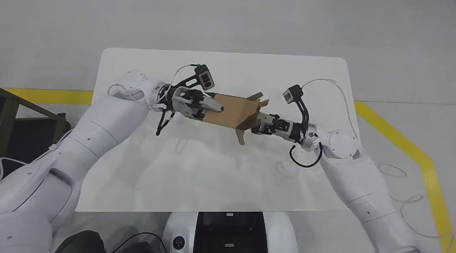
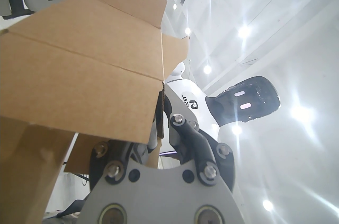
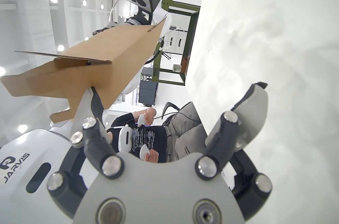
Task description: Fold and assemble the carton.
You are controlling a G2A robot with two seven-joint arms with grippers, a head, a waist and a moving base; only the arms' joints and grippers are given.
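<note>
Hanging above the middle of the white table (image 1: pixel 214 174), the brown carton (image 1: pixel 231 110) is a partly opened sleeve with loose flaps at the end nearer the right arm. The left gripper (image 1: pixel 211 103) has its fingers clamped on the carton's other end. The right gripper (image 3: pixel 176 89) is spread wide, one finger (image 3: pixel 91 103) touching the flap end, the other well apart from it.

carton (image 1: pixel 231 110): plain brown | table (image 1: pixel 214 174): white | floor (image 1: pixel 285 11): grey | floor line (image 1: pixel 399 136): yellow
</note>
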